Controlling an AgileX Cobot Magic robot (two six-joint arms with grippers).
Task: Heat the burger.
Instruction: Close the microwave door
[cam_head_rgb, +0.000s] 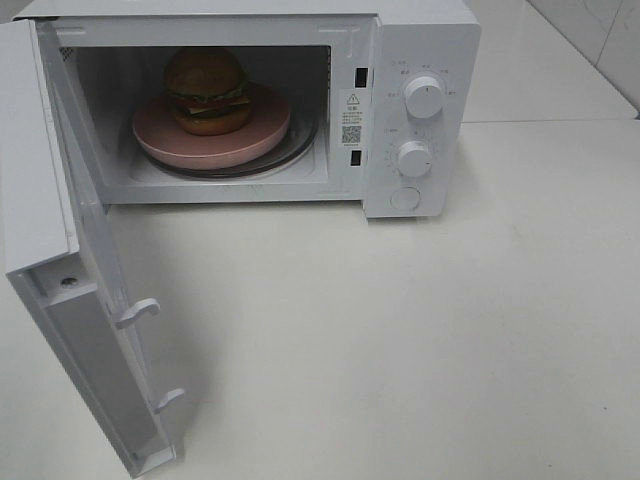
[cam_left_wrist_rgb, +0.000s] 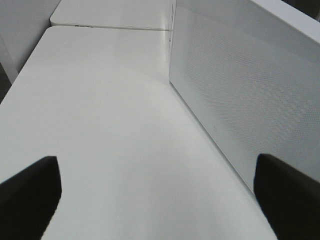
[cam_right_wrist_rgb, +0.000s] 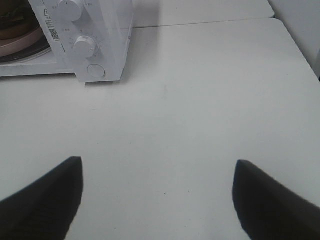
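Both grippers are empty with jaws spread wide: the left gripper hovers just beside the open microwave door, the right gripper over bare table out front. The burger sits on the pink plate inside the microwave. My worry: a sloppy shove on that door could slide the whole oven or leave it unlatched.

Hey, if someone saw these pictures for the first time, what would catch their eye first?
A small golden-brown burger on a round pink plate sits inside the white microwave oven, at the back left of the white table. The oven's white door stands wide open on the left side of the high view.
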